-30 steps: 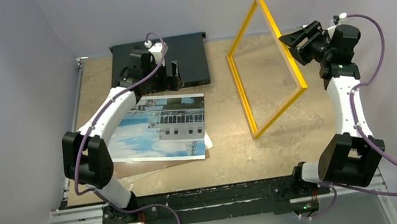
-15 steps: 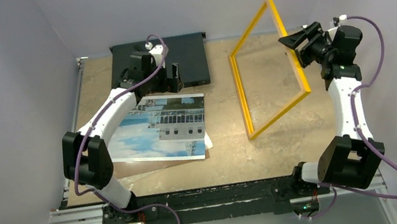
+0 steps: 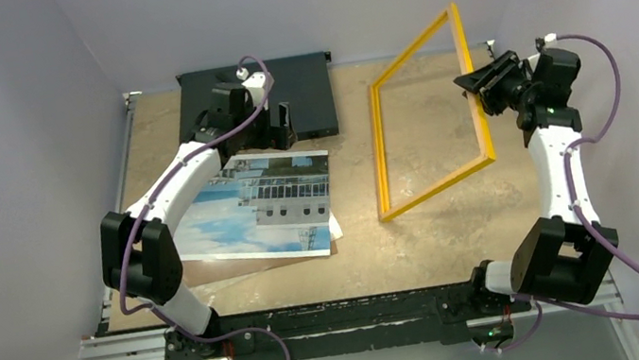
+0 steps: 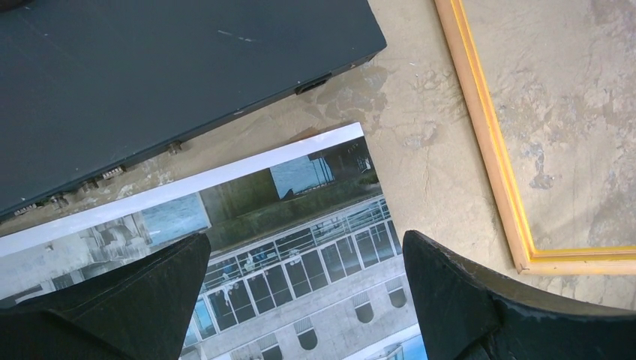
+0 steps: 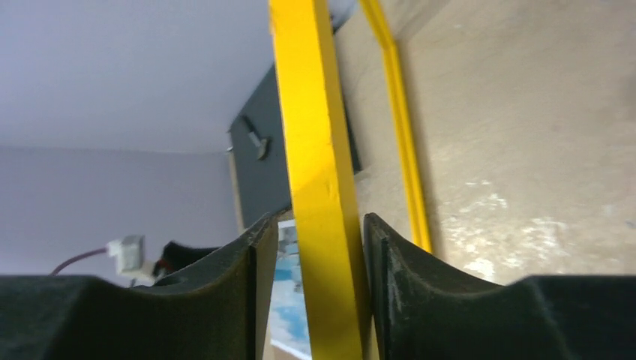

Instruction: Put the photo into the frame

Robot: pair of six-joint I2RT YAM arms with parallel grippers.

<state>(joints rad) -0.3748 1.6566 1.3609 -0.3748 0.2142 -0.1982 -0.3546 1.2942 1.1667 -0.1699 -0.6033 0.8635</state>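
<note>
The photo (image 3: 253, 207), a building against blue sky, lies face up on the table's left half; it also shows in the left wrist view (image 4: 300, 247). My left gripper (image 3: 279, 129) is open and empty well above the photo's far right corner (image 4: 307, 300). The yellow frame (image 3: 378, 152) stands tilted, its left edge on the table and its right edge raised. My right gripper (image 3: 474, 85) is closing on that raised right edge (image 5: 311, 292); the yellow bar (image 5: 319, 165) runs between the fingers. The frame's near corner shows in the left wrist view (image 4: 487, 142).
A flat black box (image 3: 307, 91) lies at the table's far edge, behind the photo (image 4: 150, 75). A brown backing board (image 3: 215, 270) lies under the photo and sticks out at its near edge. Grey walls enclose the table on three sides.
My right gripper has swung the frame's raised edge to the right and down a little; the frame's lower left edge has slid left towards the photo. The left arm has not moved.
</note>
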